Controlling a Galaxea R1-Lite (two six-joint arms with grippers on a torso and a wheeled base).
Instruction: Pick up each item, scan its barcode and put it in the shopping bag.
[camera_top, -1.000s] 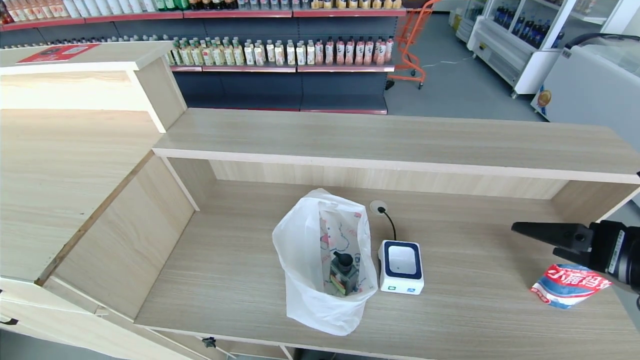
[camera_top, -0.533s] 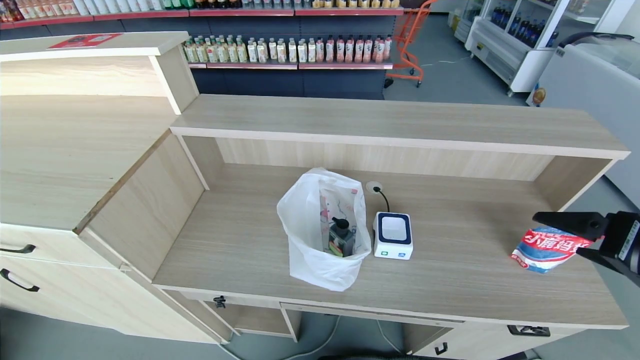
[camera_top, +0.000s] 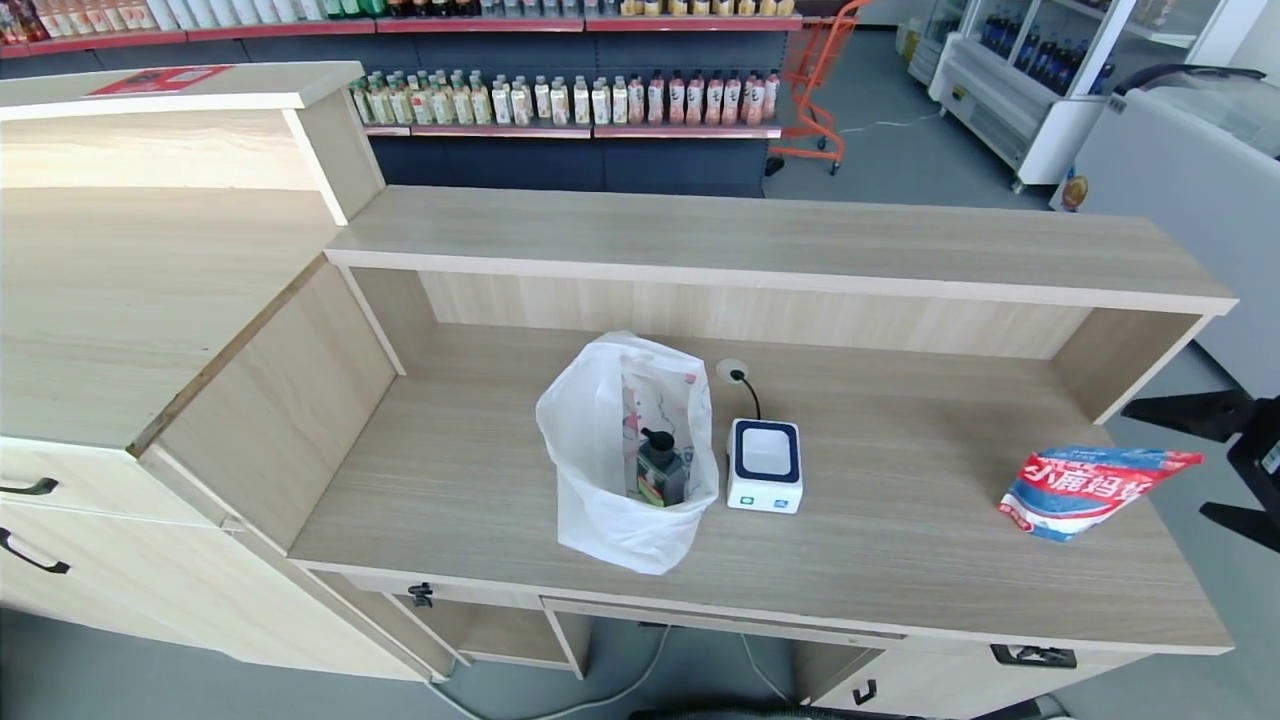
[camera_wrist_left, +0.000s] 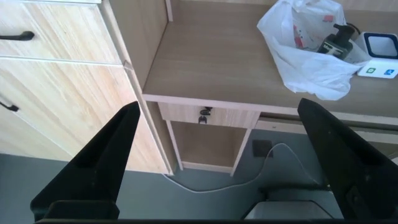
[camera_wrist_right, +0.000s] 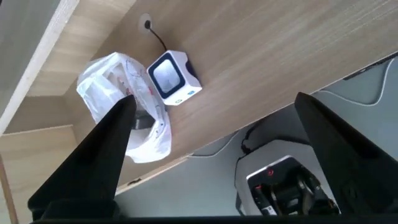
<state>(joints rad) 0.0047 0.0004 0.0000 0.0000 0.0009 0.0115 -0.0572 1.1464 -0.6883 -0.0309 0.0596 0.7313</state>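
One white shopping bag, one dark pump bottle and one flat packet with pink pictures in it, one white scanner, one black cable, one red, white and blue pouch, one wooden bench

bottle half hidden in shopping bag

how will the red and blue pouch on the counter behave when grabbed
The pouch looks like soft, puffed film, so it will probably dent and flop rather than stay stiff. Its smooth surface may slip. Resting on the counter, it shouldn't roll.
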